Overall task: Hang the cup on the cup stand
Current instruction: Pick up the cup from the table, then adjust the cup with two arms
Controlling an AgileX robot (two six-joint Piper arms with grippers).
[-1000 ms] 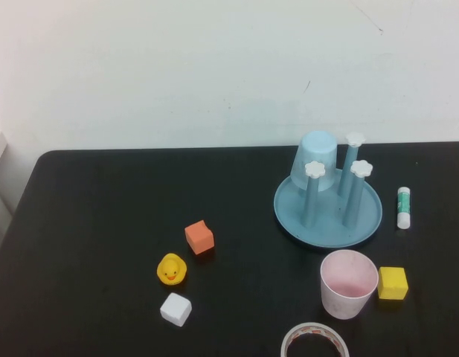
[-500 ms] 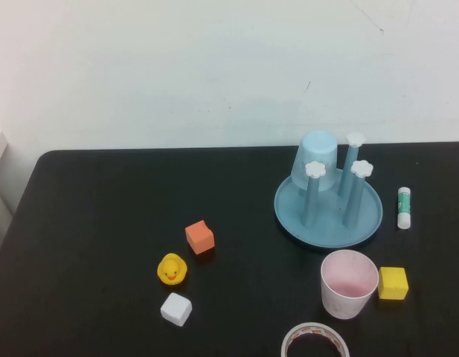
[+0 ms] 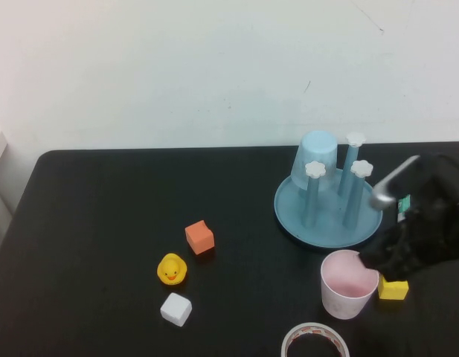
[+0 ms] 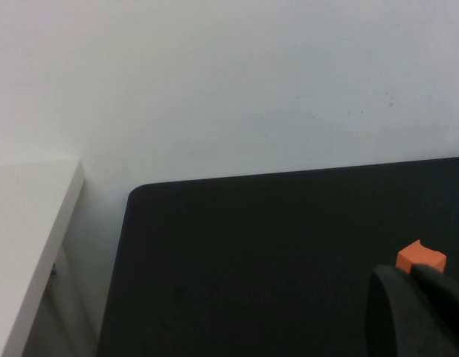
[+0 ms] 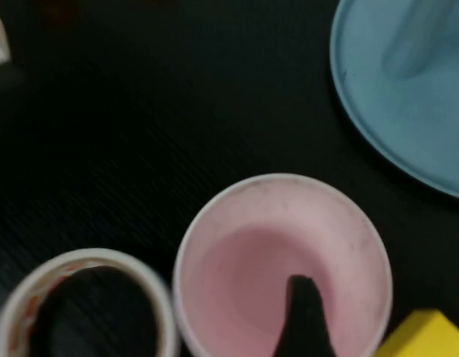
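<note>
At the lower right of the high view, a tape roll (image 3: 314, 341) is seen at the frame edge. Just above it the cup (image 3: 349, 284) stands upright, its rim met by the right gripper (image 3: 378, 260); those fingers are spread. Behind lies the cup stand (image 3: 328, 216), a light blue cup (image 3: 316, 159) inverted on one peg. The left gripper (image 4: 422, 316) shows only at the lower right of its wrist view, fingers pressed together.

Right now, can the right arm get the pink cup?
Probably yes. The right gripper is right at the pink cup, with one finger showing over its open mouth, and nothing is between them. The left gripper sits far off.
</note>
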